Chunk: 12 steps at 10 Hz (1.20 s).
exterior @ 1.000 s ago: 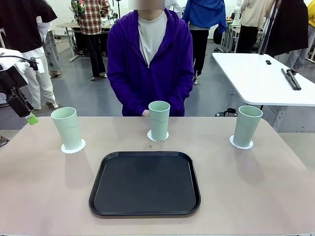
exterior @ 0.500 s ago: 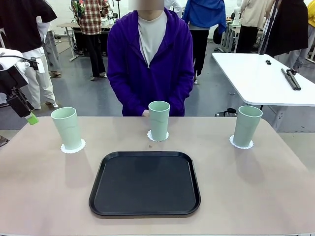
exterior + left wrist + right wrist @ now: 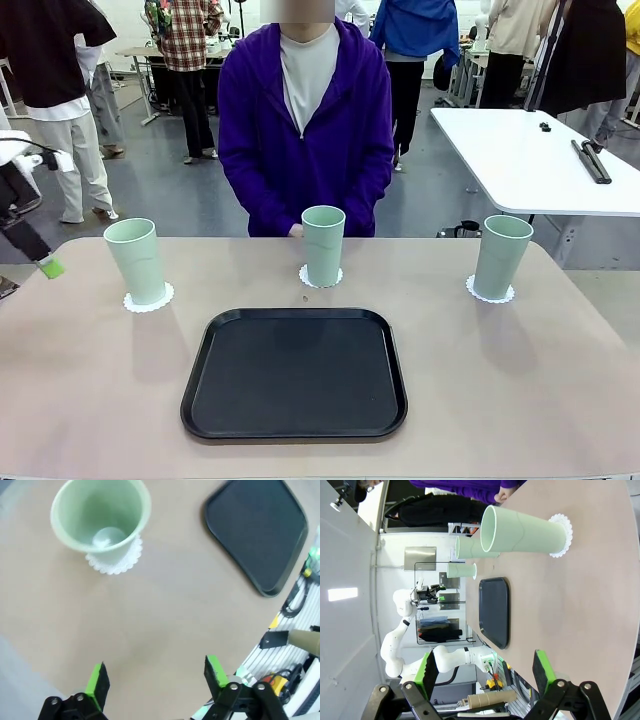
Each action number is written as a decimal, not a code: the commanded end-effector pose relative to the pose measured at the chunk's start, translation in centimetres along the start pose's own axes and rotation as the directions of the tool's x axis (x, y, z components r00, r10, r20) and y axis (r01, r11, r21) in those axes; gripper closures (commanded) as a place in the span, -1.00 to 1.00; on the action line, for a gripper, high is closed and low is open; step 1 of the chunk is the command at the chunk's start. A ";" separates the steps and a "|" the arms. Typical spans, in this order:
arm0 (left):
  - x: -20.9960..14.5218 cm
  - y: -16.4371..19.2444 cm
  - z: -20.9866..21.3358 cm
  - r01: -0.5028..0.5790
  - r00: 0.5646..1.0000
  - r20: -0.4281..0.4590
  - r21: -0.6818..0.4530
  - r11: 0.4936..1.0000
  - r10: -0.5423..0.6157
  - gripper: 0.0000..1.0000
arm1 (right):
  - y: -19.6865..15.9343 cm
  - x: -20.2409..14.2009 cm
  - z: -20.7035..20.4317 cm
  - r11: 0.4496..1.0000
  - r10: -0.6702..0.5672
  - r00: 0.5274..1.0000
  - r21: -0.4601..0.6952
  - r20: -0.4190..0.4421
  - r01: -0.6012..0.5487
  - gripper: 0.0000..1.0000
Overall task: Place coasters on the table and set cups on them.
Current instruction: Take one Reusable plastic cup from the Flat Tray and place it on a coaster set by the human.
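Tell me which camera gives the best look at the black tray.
The front view: the whole black tray lies square in the middle, all four rims visible. The left wrist view catches most of it at an angle, cut off at the top edge; the right wrist view shows it sideways and foreshortened.
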<state>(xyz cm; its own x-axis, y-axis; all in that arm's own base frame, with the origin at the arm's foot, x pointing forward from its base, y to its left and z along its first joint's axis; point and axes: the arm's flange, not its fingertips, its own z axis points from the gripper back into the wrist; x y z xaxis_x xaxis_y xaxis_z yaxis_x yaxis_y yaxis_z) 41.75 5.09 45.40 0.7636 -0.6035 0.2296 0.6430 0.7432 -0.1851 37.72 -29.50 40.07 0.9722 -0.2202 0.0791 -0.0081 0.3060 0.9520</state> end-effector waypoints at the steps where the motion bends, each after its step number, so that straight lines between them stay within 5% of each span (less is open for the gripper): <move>1: -2.2 3.4 0.8 -0.213 0.975 0.066 -0.011 0.977 0.213 -1.00 | 0.1 0.0 0.0 1.000 0.002 1.000 -0.006 0.004 -0.002 -1.00; 4: -4.9 5.5 2.7 -0.373 0.927 0.075 0.113 0.921 0.366 -1.00 | 0.1 0.0 0.0 1.000 0.002 1.000 -0.006 0.004 -0.002 -1.00; 6: -6.5 5.3 2.0 -0.337 0.933 0.134 -0.001 0.941 0.334 -1.00 | 0.1 0.0 0.0 1.000 0.002 1.000 -0.006 0.004 -0.002 -1.00; 8: -6.1 6.2 2.8 -0.368 0.926 0.109 0.055 0.928 0.361 -1.00 | 0.1 0.0 0.0 1.000 0.002 1.000 -0.006 0.004 -0.002 -1.00; 10: -10.3 6.5 4.5 -0.143 0.926 0.273 -0.383 0.913 0.259 -1.00 | 0.1 0.0 0.0 1.000 0.002 1.000 -0.006 0.004 -0.002 -1.00; 12: -13.8 9.2 6.8 -0.038 0.882 0.369 -0.563 0.826 0.292 -1.00 | 0.1 0.0 0.0 1.000 0.002 1.000 -0.006 0.004 -0.002 -1.00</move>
<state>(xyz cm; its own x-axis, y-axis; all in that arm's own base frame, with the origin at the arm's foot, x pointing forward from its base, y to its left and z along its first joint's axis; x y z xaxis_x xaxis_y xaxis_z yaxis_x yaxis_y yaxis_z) 35.71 18.76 46.92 0.8233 -0.2208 0.5229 0.5338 0.6144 -0.5810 37.70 -29.53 40.07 0.9721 -0.2208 0.0791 -0.0080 0.3060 0.9520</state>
